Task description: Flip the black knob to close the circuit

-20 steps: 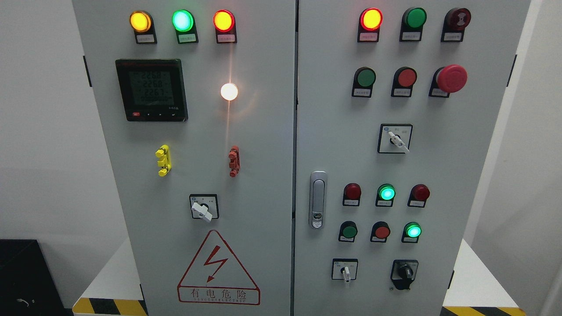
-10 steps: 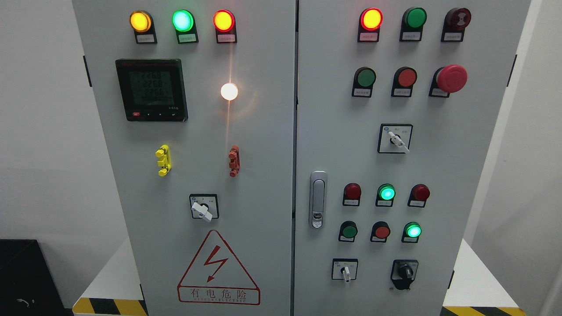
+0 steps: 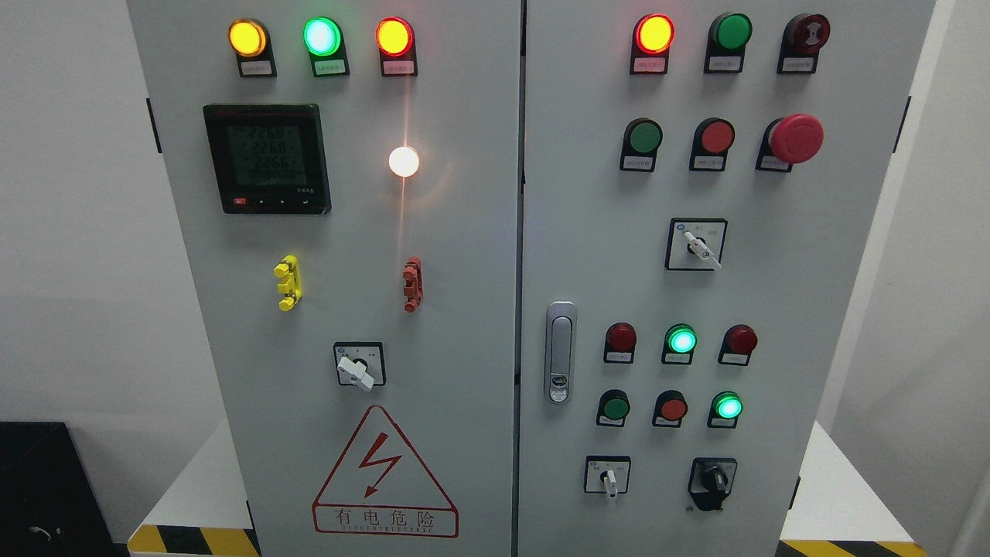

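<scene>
Control cabinet, head view, no robot arm or hand in frame; whether the fingers are spread, curled or holding anything cannot be told. Judged from this, the task is not yet begun: the reach, the grasp and the turn all remain.

Nearest the camera, at the 5 o'clock corner of the right door (image 3: 835, 255), sits the black knob (image 3: 713, 482), on a black collar. It lies at 3 o'clock from the small white-lever selector (image 3: 608, 476) and at 6 o'clock from the lit green lamp (image 3: 727, 406). Its grip bar runs nearly vertical, long axis 12-to-6 o'clock; which end is the pointer is too small to tell.

Farther up, at 12 o'clock from the knob, a second white-lever selector (image 3: 697, 244) points towards 4 o'clock. Beyond it are the red mushroom button (image 3: 797, 138) and the top row of lamps.

On the left door (image 3: 464, 255) a hazard triangle (image 3: 383, 476) lies low, the digital meter (image 3: 267, 158) high at 10 o'clock.
</scene>
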